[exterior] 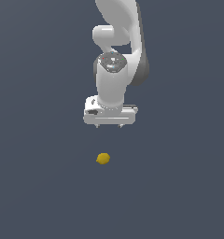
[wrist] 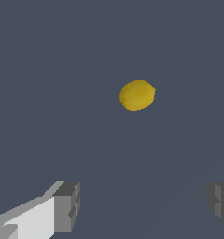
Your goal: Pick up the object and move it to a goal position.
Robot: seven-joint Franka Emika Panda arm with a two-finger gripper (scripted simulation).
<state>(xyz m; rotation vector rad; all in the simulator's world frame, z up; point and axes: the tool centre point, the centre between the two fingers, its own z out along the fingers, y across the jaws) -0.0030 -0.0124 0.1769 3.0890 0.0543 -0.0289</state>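
— Where does the lemon-shaped object (exterior: 103,158) lie?

— On the flat grey surface (exterior: 34,186), below the claw (exterior: 110,126) in the exterior view and well apart from it, touching neither finger.

— And the claw itself?

— Spread wide and empty. In the wrist view its two grey fingertips (wrist: 67,205) stand far apart, the yellow object (wrist: 137,95) lying ahead of the gap between them. The white arm (exterior: 116,56) hangs above, pointing the claw down.

The scene is being viewed frontally and from above by the exterior camera, at some distance. The wrist camera is being aimed downward, closer in. The lemon (exterior: 103,159) (wrist: 137,95) is being shared by both views.
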